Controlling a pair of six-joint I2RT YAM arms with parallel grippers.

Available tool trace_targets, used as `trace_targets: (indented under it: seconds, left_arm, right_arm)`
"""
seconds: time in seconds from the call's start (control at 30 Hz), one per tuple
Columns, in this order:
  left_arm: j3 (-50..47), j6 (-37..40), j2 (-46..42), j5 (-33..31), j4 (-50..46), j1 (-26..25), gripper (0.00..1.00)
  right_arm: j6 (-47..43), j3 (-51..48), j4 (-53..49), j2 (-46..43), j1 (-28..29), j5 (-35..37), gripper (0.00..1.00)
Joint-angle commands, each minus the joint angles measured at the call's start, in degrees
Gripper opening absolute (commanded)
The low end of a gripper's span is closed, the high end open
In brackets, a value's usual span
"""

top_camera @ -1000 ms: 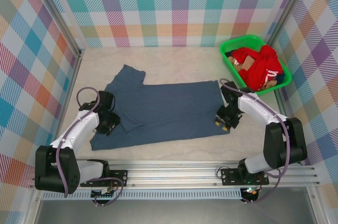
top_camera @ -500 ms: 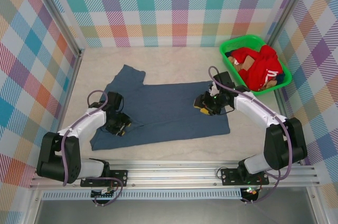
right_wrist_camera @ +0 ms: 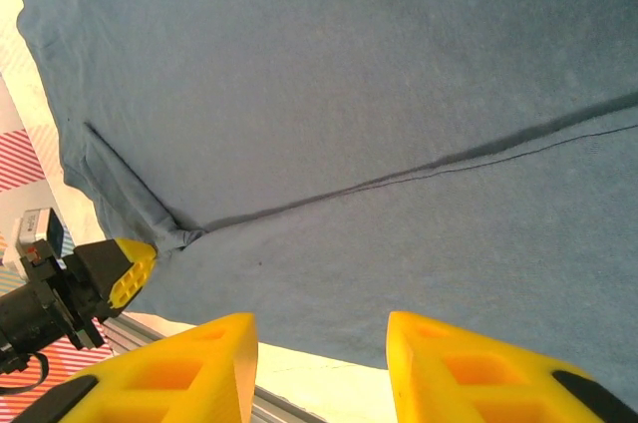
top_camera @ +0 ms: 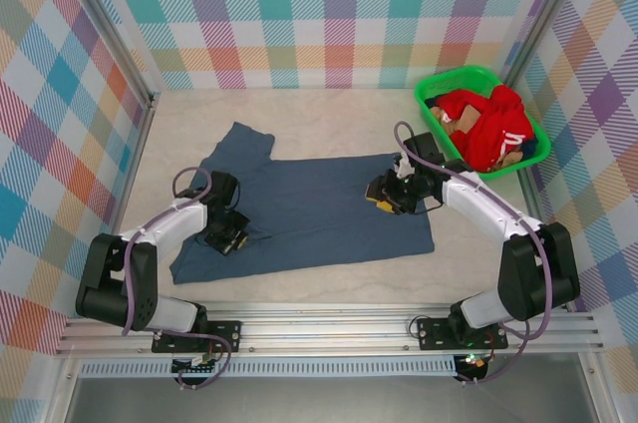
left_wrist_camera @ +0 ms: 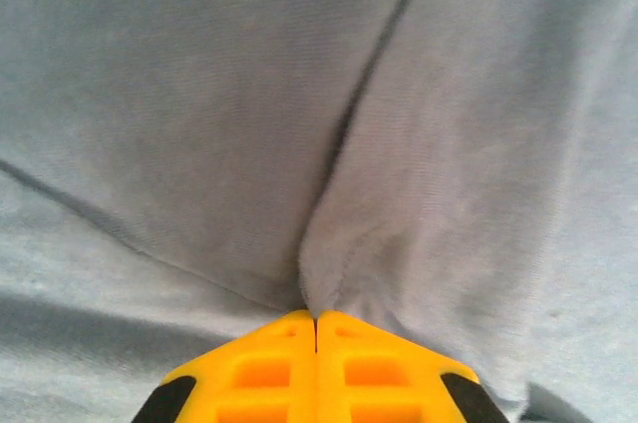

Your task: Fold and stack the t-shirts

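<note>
A slate-blue t-shirt (top_camera: 319, 209) lies spread flat on the table, one sleeve pointing to the far left and a folded layer along its near half. My left gripper (top_camera: 227, 236) is down on the shirt's left part, shut on a pinched ridge of cloth (left_wrist_camera: 329, 263); its yellow fingertips (left_wrist_camera: 316, 321) meet with the fabric between them. My right gripper (top_camera: 379, 196) hovers open over the shirt's right part, nothing between its fingers (right_wrist_camera: 319, 348). The right wrist view looks across the shirt (right_wrist_camera: 349, 74) to the left gripper (right_wrist_camera: 133, 269) at the fold line.
A green basket (top_camera: 454, 75) at the back right holds a red garment (top_camera: 488, 129) and other clothes. Checked walls close in the table on three sides. A metal rail (top_camera: 329, 328) runs along the near edge.
My left gripper has closed on a fold of the shirt after shifting slightly right. My right gripper moved from the shirt's right hem up and left over the cloth, then held still.
</note>
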Motion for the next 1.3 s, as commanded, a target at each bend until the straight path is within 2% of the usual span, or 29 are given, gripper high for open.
trace_targets:
  seconds: [0.0,0.33,0.93,0.97,1.0,1.03,1.17,1.27]
  left_arm:
    - [4.03,1.92,0.67,-2.39,-2.03,-1.84,0.00]
    - [13.75,7.14,8.13,-4.29,-3.38,-5.08,0.00]
    - [35.64,23.73,28.01,-10.89,-10.81,-11.68,0.00]
    - [36.57,24.94,28.69,-11.39,-11.50,-11.88,0.04]
    - [37.26,25.87,29.03,-11.95,-12.01,-12.29,0.14]
    - [37.64,26.69,28.94,-12.70,-12.36,-12.61,0.19]
    - [37.41,28.18,24.77,-16.08,-11.82,-13.55,0.41]
    - [37.02,25.24,20.34,-19.97,-15.06,-13.25,0.44]
  right_arm:
    - [-0.45,1.78,-0.69,-0.20,0.12,-0.51,0.38]
    - [-0.47,2.41,-1.05,0.52,0.07,-0.27,0.36]
    - [-0.76,1.61,-2.44,0.16,0.03,-0.76,0.34]
    - [-0.69,1.61,-2.52,0.23,0.03,-0.84,0.34]
    - [-0.84,1.61,-2.58,0.17,0.08,-0.86,0.34]
    - [-0.81,1.61,-2.61,0.17,0.03,-0.79,0.34]
    - [-1.08,1.28,-2.83,0.08,0.03,-0.59,0.34]
    - [-1.43,0.94,-3.21,0.16,-0.08,0.30,0.34]
